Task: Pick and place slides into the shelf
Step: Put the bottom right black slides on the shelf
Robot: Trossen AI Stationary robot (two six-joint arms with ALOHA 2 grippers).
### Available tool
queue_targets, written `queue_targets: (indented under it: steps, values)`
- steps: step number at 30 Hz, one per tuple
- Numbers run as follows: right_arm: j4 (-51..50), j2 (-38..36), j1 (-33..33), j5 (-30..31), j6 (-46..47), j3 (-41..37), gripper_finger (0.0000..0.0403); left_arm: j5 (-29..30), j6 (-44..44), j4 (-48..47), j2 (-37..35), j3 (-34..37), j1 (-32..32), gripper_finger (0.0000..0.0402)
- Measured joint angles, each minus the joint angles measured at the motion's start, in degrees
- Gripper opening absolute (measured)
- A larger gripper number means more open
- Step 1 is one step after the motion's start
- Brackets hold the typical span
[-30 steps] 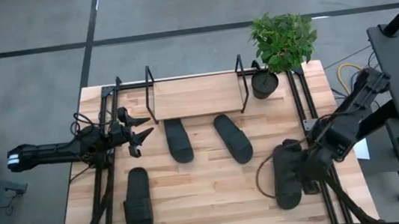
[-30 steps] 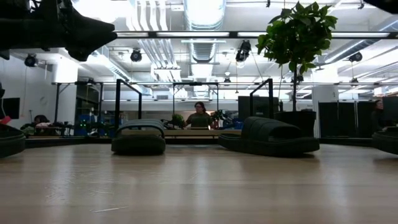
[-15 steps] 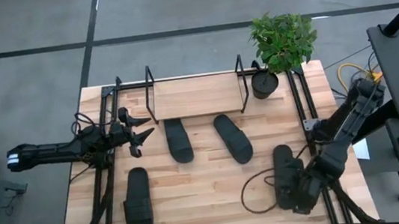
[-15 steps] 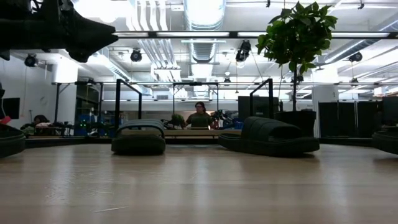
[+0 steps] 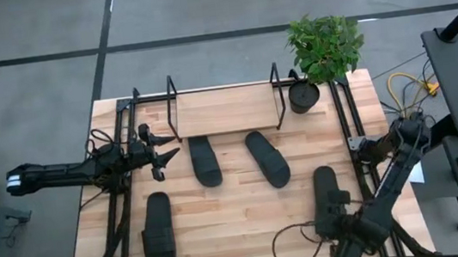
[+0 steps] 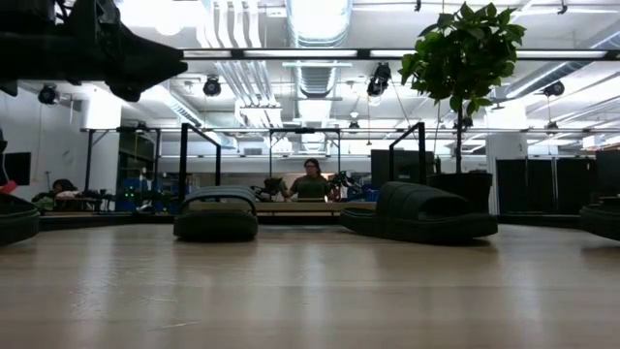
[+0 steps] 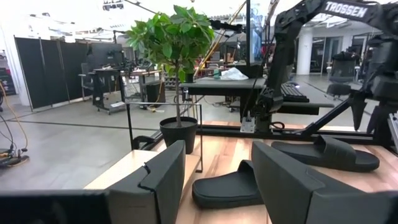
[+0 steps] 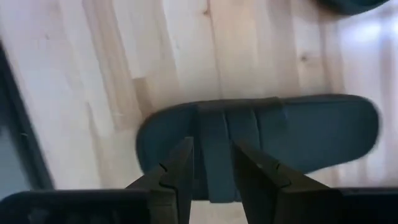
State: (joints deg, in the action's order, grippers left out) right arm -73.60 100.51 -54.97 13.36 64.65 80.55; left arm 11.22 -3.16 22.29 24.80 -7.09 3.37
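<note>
The right gripper [image 5: 343,238] hangs over the near end of the nearest-right of four matte black rubbery slide sandals [image 5: 327,199], at the near right corner of the pale wooden table [image 5: 249,230]. In the right wrist view its two dark fingers [image 8: 180,171] stand a little apart, straddling the sandal's wide strap [image 8: 214,140]; nothing is gripped, and whether they touch the rubber cannot be told.

The other three slides lie flat on the table: one near left [image 5: 158,232] and two mid-table [image 5: 205,161] [image 5: 267,159], just in front of the shelf [image 5: 225,109], a light wooden board between two thin black wire uprights at the far edge. The shelf holds no slide.

The left gripper [image 5: 163,152] hovers above the table's left side, its fingers apart and empty.

The main risk is a poor bite. If the fingers close on the strap's edge instead of around it, the soft rubber is likely to fold and slip free on lifting. Held by the strap alone, the long sole would probably droop and swing, and could catch a wire upright [image 5: 277,97] or brush the black plant pot [image 5: 303,96] standing just right of the shelf. The right arm's own cable [image 5: 294,242] loops beside the gripper and could snag.
</note>
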Motion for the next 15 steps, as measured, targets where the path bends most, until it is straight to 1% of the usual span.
queue_targets:
  steps: [5,8,11,15]
  values:
    - [-1.2,3.4,-1.0,6.1,0.3,1.5,0.0097,0.0,0.1,0.0,-0.1,0.0,0.0,0.0171]
    - [-3.2,4.4,-1.2,8.3,2.0,1.6,0.0101,0.0,0.0,-0.1,-0.1,0.0,0.0,0.0171]
    - [-5.9,5.3,-1.4,9.2,4.5,1.5,0.0111,0.0,-0.1,-0.2,-0.1,-0.2,0.0,0.0171]
    - [-5.8,6.0,-1.5,9.3,4.8,1.5,0.0136,0.0,-0.2,-0.1,-0.1,-0.2,0.0,0.0171]
